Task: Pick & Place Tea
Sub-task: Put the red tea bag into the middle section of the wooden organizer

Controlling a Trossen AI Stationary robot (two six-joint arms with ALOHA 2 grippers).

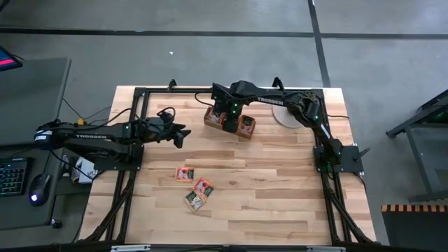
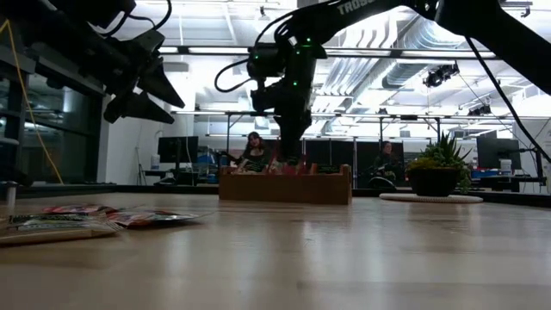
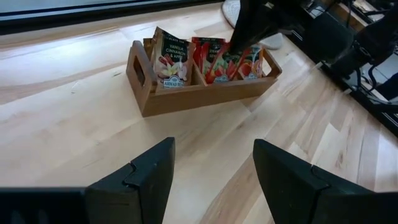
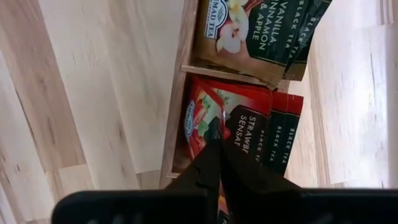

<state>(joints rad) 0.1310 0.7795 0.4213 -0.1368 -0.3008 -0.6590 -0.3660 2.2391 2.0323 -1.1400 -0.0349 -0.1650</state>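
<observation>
Roughly at 9 o'clock on the table (image 1: pixel 280 203), the left gripper (image 1: pixel 180 133) hangs w/ jaws about half open and nothing between them. It's parked well apart from the work, prob. just waiting clear of the other arm's reach.

Near table centre, a bit toward 7 o'clock, three loose tea sachets (image 1: pixel 194 187) lie flat close together, not yet put away.

Up at 12 o'clock sits the wooden tray (image 3: pixel 186 93). One end compartment holds pale vanilla sachets (image 3: pixel 169 59) standing on edge; the middle one holds red strawberry sachets (image 4: pixel 217 127), upright too, so more can slot in beside them.

The right gripper (image 4: pixel 216 155) reaches straight down into that middle compartment, fingers pinched shut w/ tips in among the red sachets. Looks like it's nipping one, though I can't tell for sure if anything is caught.

At 1 o'clock, beyond the tray, a white disc lies on the table.
</observation>
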